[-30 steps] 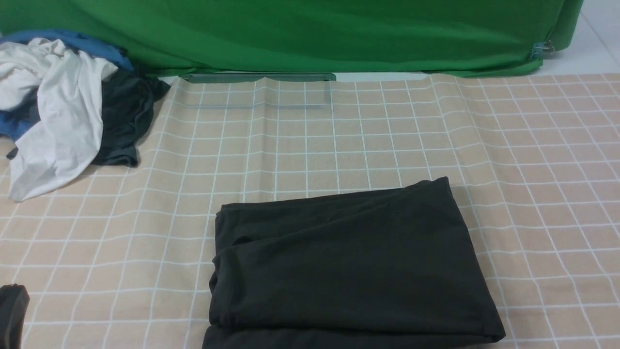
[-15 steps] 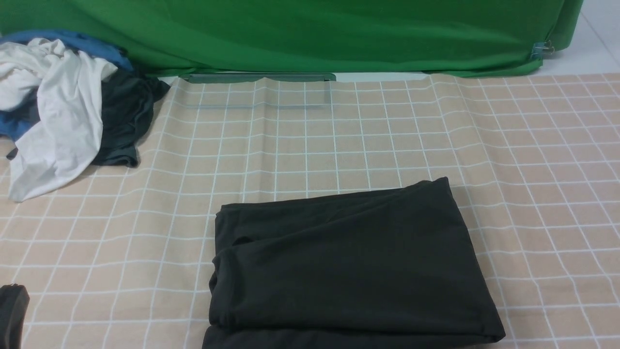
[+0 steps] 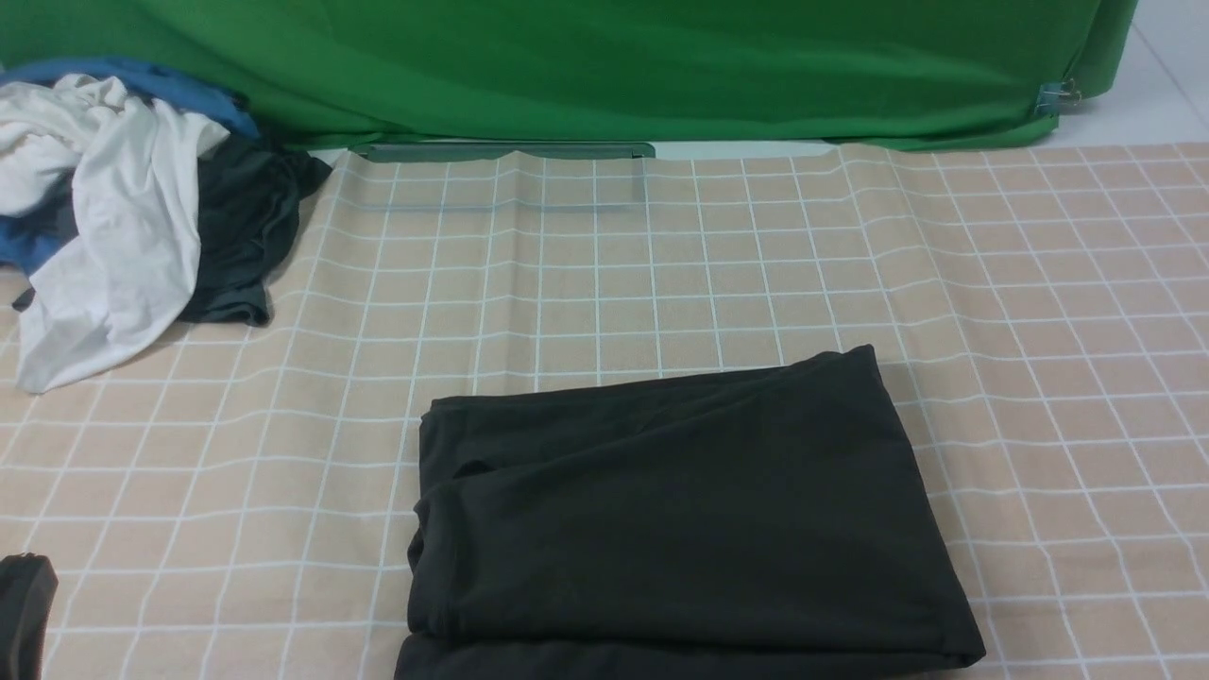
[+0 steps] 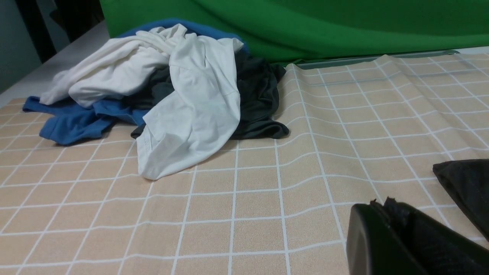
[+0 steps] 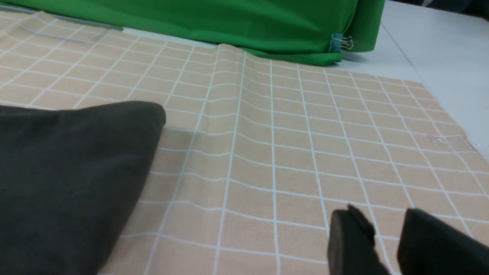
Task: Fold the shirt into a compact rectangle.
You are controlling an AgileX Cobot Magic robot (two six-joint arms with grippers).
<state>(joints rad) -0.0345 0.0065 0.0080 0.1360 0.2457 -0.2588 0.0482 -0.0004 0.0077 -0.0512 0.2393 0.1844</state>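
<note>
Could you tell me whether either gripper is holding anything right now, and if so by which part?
Nothing is held. The left gripper is shut on nothing, the right gripper's jaws stand apart, and the shirt lies folded, untouched.

shirt (image 3: pixel 680 519): lies folded on the tablecloth (image 3: pixel 1039 283), between the two grippers; to the right of the left gripper (image 4: pixel 386 214), apart from it; to the left of the right gripper (image 5: pixel 382 229), apart from it
clothes pile (image 3: pixel 123 208): ahead of the left gripper and a little to its left, well apart; on the tablecloth's far left corner
backdrop cloth (image 3: pixel 614 66): beyond both grippers, behind the tablecloth's far edge
clip (image 5: pixel 341 42): far ahead of the right gripper, on the backdrop cloth's corner
</note>
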